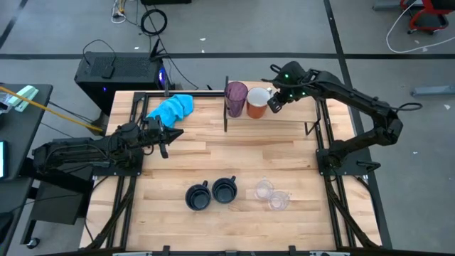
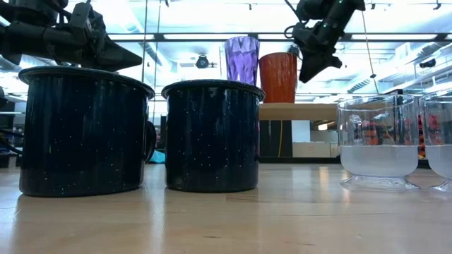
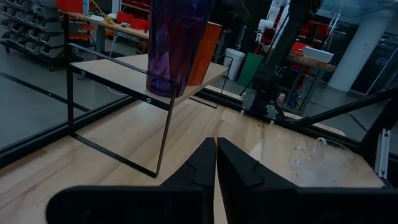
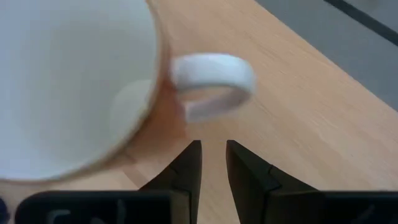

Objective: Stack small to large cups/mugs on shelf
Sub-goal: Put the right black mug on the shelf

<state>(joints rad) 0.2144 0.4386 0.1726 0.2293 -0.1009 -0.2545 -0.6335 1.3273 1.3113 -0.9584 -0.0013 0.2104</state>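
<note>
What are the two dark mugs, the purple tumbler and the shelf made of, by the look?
Dark navy mugs: probably enamelled metal; glossy, white-speckled, rolled rims.
Purple tumbler: translucent faceted plastic, possibly glass; light passes through.
Shelf: light wood board with visible grain on thin black uprights, likely metal.

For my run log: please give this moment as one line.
shelf: purple tumbler, orange mug | right gripper: over mug handle, empty | left gripper: shut, idle
</note>
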